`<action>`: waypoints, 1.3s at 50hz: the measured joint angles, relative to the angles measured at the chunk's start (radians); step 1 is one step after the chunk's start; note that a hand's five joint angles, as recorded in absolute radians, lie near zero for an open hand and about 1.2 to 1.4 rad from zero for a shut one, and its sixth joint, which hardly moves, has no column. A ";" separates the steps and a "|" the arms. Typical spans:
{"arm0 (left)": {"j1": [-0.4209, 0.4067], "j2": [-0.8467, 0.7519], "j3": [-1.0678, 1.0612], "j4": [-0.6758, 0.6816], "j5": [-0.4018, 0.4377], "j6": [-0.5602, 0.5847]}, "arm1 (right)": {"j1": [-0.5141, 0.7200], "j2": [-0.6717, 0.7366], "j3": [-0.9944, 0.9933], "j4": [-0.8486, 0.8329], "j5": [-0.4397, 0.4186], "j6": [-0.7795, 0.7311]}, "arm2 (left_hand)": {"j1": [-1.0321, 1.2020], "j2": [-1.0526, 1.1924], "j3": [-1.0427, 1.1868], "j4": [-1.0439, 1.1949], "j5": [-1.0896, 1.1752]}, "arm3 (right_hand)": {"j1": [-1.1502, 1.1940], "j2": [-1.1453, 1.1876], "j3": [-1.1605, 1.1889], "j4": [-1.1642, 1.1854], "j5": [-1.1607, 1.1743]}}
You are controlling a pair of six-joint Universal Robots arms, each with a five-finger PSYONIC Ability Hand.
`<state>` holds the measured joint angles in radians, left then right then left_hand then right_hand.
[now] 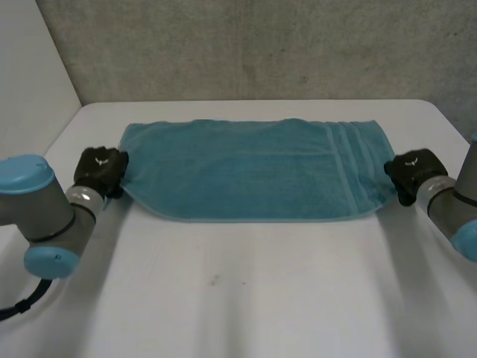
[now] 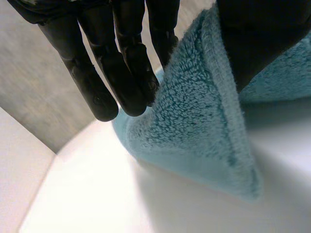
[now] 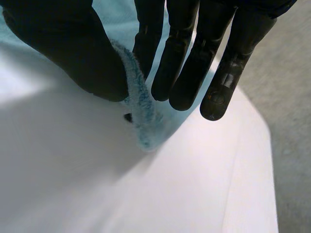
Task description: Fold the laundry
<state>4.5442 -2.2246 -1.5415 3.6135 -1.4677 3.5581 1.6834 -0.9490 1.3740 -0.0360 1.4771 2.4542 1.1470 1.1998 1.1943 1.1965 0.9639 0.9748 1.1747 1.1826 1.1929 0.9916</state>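
1. Towel of teal terry cloth, rectangular, lies spread across the far half of the white table in the head view. Its long sides run from one arm to the other, and a band of woven stripes sits near its right end. A grey concrete wall stands behind the table.
2. In the same view the black left hand, at the end of the grey left arm with its light-blue caps, sits at the towel's left short edge near the front corner. The black right hand, at the end of the right arm, sits at the right short edge, touching the cloth.
3. In the left wrist view the left hand has the hemmed edge of the towel raised off the table. The thumb lies on one face of the cloth. The nearly straight fingers lie against the other face, so the edge is pinched between them. The corner hangs free above the tabletop.
4. In the right wrist view the right hand pinches a narrow ridge of towel between the thumb and the nearest finger. The other fingers are straight and just beside the cloth. The ridge tip is held above the table, and grey floor shows past the table's rounded corner.
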 measured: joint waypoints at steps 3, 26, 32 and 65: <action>0.002 0.063 -0.059 -0.052 -0.001 0.047 | -0.012 -0.060 0.033 0.093 0.009 -0.046 | 0.000 0.000 0.000 0.000 0.000 | 0.000 0.000 0.000 0.000 0.000; 0.106 0.519 -0.271 -0.554 0.128 0.184 | -0.260 -0.435 0.271 0.403 -0.143 -0.457 | 0.000 0.000 0.000 0.000 0.000 | 0.000 0.000 0.000 0.000 0.000; 0.072 0.324 -0.079 -0.369 0.122 0.182 | -0.186 -0.268 0.108 0.262 -0.123 -0.308 | 0.000 0.000 0.000 0.000 0.000 | 0.000 0.000 0.000 0.000 0.000; -0.027 -0.082 0.307 -0.025 0.000 0.180 | 0.002 0.127 -0.271 -0.236 0.118 -0.045 | -0.950 -0.998 -0.978 -0.991 -0.918 | -0.769 -0.956 -0.969 -0.960 -0.929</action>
<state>4.5175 -2.3065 -1.2342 3.5890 -1.4674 3.7384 1.6851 -0.8220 1.1032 -0.2717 1.5949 2.4094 0.1969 0.2023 0.2160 0.2059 0.0462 0.2061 0.2188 0.2136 0.2324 0.0628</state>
